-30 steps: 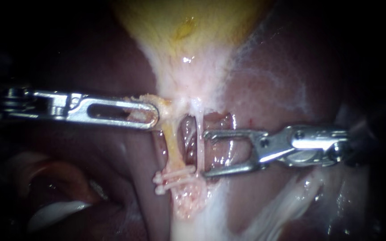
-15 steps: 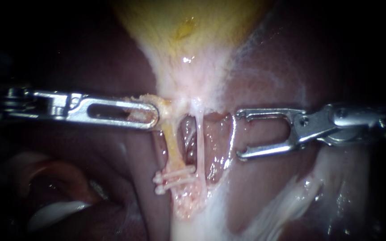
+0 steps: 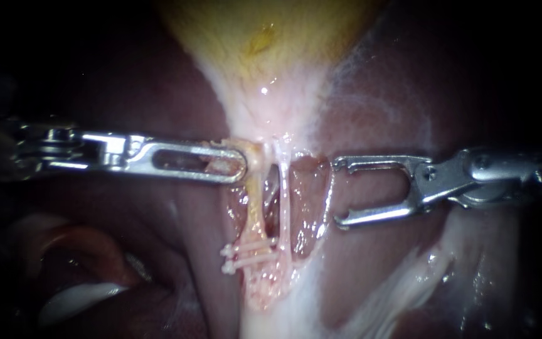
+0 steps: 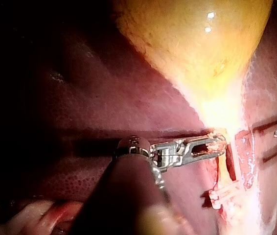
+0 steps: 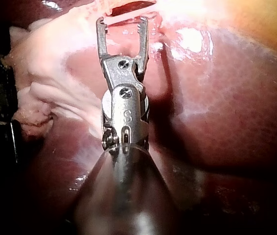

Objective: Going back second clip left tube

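Observation:
Two white clips [image 3: 250, 254] lie side by side across the lower end of the yellowish left tube [image 3: 256, 207]. The pale right tube [image 3: 283, 198] runs bare beside it. My left instrument [image 3: 241, 165] has its slotted jaws shut on tissue at the gallbladder's neck, just above the left tube; the left wrist view shows the same grip [image 4: 218, 146] and the clips [image 4: 226, 192]. My right instrument [image 3: 338, 191] stands to the right of both tubes, apart from them, jaws open and empty. The right wrist view shows its jaws [image 5: 122, 22] with a wide gap.
The yellow gallbladder [image 3: 265, 37] narrows down to the tubes. Dark red liver [image 3: 127, 238] lies on both sides. Whitish tissue strands [image 3: 403, 282] spread below my right instrument. An opened window of raw tissue [image 3: 308, 201] lies between the right tube and the right jaws.
My right instrument drew back to the right, away from the tubes, its jaws still open. My left instrument then shifted right with its held tissue, and the tubes stand straighter.

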You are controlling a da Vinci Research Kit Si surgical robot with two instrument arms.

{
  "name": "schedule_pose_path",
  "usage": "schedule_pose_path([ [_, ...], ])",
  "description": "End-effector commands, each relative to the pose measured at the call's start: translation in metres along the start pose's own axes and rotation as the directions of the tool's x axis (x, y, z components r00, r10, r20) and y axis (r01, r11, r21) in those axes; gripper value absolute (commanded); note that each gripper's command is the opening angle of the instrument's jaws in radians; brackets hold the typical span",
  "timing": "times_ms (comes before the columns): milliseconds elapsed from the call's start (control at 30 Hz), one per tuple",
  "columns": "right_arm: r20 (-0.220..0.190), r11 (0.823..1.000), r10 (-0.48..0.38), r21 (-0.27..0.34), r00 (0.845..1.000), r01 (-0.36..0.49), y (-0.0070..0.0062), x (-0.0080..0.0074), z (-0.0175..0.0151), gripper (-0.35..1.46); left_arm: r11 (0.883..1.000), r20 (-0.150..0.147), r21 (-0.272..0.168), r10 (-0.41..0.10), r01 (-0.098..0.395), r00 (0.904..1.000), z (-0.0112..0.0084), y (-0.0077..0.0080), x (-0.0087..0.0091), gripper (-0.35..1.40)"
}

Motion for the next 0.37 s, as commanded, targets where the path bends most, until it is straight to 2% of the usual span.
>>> schedule_pose_path([
  [33, 0.0, 1.0, 0.0, 0.0, 1.0, 0.0, 0.0, 0.0, 0.0, 0.5, 1.0, -0.003, -0.004, 0.002, -0.002, 1.0, 0.0002, 0.0003, -0.0001, -0.35],
  [167, 0.0, 1.0, 0.0, 0.0, 1.0, 0.0, -0.0001, 0.0001, 0.0, 0.5, 1.0, -0.008, -0.011, 0.004, -0.004, 1.0, 0.0005, 0.0009, -0.0001, -0.35],
  [367, 0.0, 1.0, 0.0, 0.0, 1.0, 0.0, -0.0001, 0.0001, 0.0, 0.5, 1.0, -0.008, -0.011, 0.004, -0.004, 1.0, 0.0005, 0.0009, -0.0001, -0.35],
])
